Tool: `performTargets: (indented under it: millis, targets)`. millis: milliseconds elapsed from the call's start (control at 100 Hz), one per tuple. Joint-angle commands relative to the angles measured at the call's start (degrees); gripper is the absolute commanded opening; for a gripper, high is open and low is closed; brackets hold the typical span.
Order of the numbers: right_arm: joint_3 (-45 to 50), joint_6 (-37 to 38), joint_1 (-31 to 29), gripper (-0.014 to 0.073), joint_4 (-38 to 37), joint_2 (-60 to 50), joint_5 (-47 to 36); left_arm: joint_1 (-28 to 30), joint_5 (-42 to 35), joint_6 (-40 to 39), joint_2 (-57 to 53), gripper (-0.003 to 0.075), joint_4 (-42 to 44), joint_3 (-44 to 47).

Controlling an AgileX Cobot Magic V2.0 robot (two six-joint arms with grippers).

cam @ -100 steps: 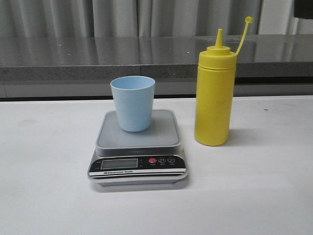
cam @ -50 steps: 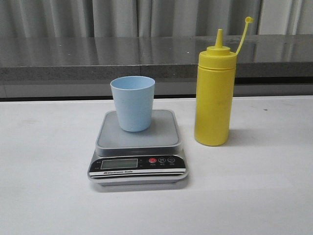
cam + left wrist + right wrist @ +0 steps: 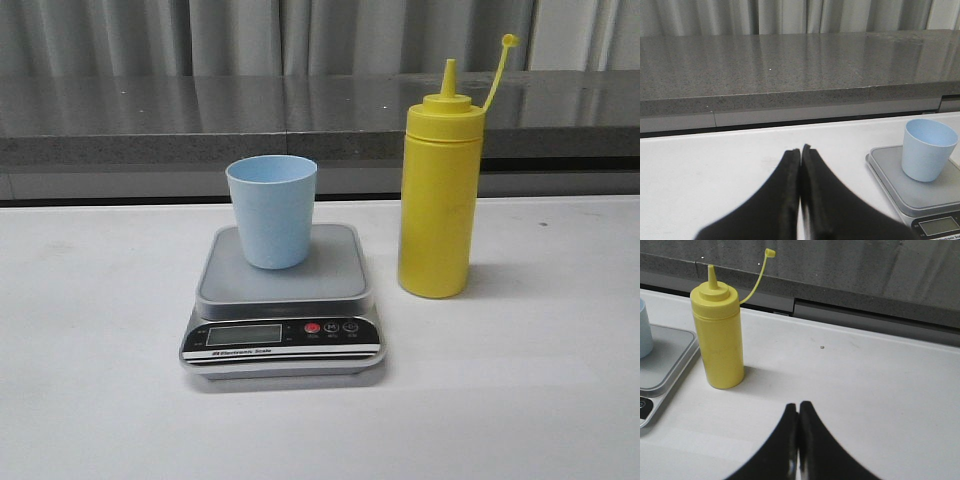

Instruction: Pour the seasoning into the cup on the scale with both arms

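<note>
A light blue cup [image 3: 271,210] stands upright on the silver-grey scale [image 3: 283,300] in the middle of the white table. Right of the scale stands the yellow seasoning bottle [image 3: 438,190], upright, its cap strap hanging open above the nozzle. Neither arm shows in the front view. In the left wrist view my left gripper [image 3: 800,150] is shut and empty, over the table to the left of the scale [image 3: 912,186] and cup [image 3: 928,155]. In the right wrist view my right gripper [image 3: 798,406] is shut and empty, apart from the bottle [image 3: 719,332], to its right and nearer the front.
A grey stone ledge [image 3: 300,120] runs along the back of the table, with curtains behind it. The scale's front panel carries an LCD display [image 3: 243,335] and a red button [image 3: 312,327]. White tabletop [image 3: 540,380] lies around the scale and bottle.
A dark shape at the top right corner of the front view one second ago is gone. The cup, scale and bottle have not moved.
</note>
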Motion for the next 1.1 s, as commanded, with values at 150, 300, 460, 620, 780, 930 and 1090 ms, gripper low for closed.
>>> performTargets:
  millis: [150, 300, 460, 620, 780, 930, 1090]
  targets:
    - [-1.5, -0.6, -0.3, -0.0066, -0.9, 0.2, -4.5, 0.1, -4.1, 0.0, 0.4, -0.0020, -0.2, -1.7]
    - [-1.5, -0.6, -0.3, -0.0066, -0.9, 0.2, -4.5, 0.1, -4.1, 0.0, 0.4, -0.0020, -0.2, -1.7]
    - [-1.5, -0.6, -0.3, -0.0066, -0.9, 0.2, -4.5, 0.1, -4.1, 0.0, 0.4, -0.0020, -0.2, -1.7]
    - [-1.5, -0.6, -0.3, -0.0066, -0.9, 0.2, -4.4, 0.1, -4.1, 0.0, 0.4, -0.0020, -0.2, -1.7]
    - [-1.3, -0.5, -0.3, -0.0066, -0.4, 0.1, -4.5, 0.1, -4.1, 0.0, 0.4, -0.0020, -0.2, -1.7]
    - [1.0, 2.5, -0.3, -0.0066, -0.1, -3.8, -7.4, 0.1, -4.1, 0.0, 0.4, -0.0020, -0.2, -1.7]
    - [6.0, 4.5, -0.3, -0.0066, -1.0, -10.3, -11.4, 0.1, -4.1, 0.0, 0.4, -0.0020, -0.2, -1.7]
